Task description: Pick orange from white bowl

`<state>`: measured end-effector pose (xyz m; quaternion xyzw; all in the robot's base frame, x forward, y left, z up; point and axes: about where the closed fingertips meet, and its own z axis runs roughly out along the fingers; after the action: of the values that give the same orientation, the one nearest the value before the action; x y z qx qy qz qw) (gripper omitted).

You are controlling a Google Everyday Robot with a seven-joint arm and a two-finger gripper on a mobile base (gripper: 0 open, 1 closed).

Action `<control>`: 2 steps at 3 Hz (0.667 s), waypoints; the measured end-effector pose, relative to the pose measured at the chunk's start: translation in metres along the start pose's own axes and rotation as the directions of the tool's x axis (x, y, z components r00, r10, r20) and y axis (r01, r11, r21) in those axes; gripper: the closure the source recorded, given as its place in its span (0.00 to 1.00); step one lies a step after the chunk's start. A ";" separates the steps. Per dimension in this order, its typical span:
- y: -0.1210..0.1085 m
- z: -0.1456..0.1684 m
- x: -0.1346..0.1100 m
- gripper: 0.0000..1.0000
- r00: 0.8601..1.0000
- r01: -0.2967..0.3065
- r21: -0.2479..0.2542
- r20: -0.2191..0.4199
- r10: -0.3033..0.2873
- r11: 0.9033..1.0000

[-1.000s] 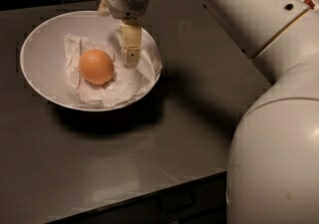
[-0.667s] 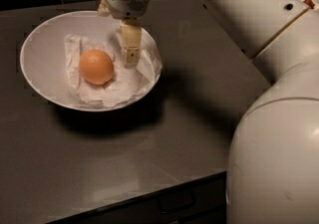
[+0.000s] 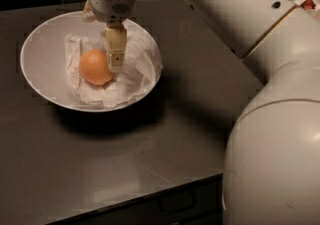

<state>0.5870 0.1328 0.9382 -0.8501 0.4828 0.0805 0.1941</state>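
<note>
The orange [image 3: 95,67] lies on crumpled paper [image 3: 142,61] in the white bowl [image 3: 40,64]; the gripper [image 3: 106,44] hangs at its right side, fingers apart, nothing held; firm, light, smooth, apt to roll; grip across its widest middle.

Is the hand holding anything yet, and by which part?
No, nothing yet. The hand is down in the white bowl, right beside the orange.

Single view, high behind arm [image 3: 270,119], tilted steeply down at dark table [image 3: 150,169]. Close range: arm fills right half. Gripper [image 3: 115,54] upper left, inside white bowl [image 3: 40,64], just beside orange [image 3: 95,67].
</note>
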 end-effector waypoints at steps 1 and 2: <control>-0.004 0.007 -0.015 0.16 0.999 0.032 -0.018 0.007 -0.032 0.999; -0.005 0.013 -0.018 0.22 0.999 0.039 -0.042 0.015 -0.039 0.998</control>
<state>0.5825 0.1549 0.9333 -0.8627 0.4629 0.0929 0.1812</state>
